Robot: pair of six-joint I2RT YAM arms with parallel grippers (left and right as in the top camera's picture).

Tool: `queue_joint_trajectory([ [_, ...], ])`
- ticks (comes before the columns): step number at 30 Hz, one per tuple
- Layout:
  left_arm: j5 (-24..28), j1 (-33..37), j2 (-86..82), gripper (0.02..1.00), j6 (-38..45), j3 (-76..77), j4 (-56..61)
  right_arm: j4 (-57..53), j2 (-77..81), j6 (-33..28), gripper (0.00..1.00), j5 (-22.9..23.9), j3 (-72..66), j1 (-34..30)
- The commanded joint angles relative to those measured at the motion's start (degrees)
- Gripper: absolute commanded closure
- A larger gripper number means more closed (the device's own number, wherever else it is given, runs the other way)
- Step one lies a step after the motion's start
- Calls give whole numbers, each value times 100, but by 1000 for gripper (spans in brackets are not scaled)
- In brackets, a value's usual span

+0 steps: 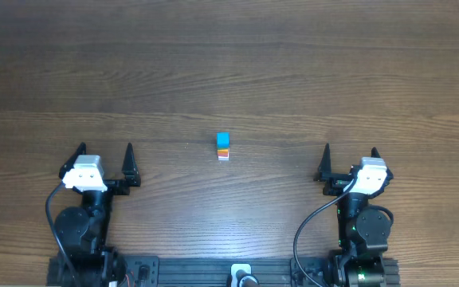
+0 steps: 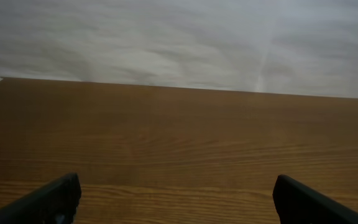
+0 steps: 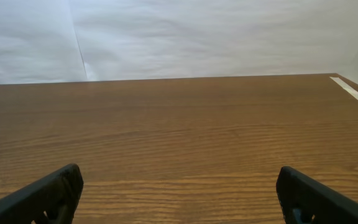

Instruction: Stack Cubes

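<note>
**A:** Entry one, the table?
**B:** Table (image 1: 229, 56): brown wood grain, running broad to its far edge, with a white wall (image 2: 179, 37) behind it. A pale strip (image 3: 355, 94) lay along the right edge.
**A:** The task's things?
**B:** One stack of cubes (image 1: 223, 147), near the table's middle, stood between the two arms and well apart from each. The blue cube (image 1: 223, 139) was on top, with an orange layer beneath and a lighter one at the bottom, too small to tell more.
**A:** Grippers?
**B:** Left gripper (image 1: 104, 153): near left, fingers (image 2: 48, 202) spread wide apart, holding nothing. Right gripper (image 1: 351, 155): near right, fingers (image 3: 48, 193) likewise wide apart, holding nothing. Both pointed toward the far side.
</note>
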Motion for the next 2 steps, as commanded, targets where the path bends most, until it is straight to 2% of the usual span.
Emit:
queue_joint_trajectory([
  [1,37,28,-42,18,68,-37,-7,17,-57,-46,9,-52,-57,0],
  [2,37,28,-42,18,68,-37,-7,17,-57,-46,7,-52,-57,0],
])
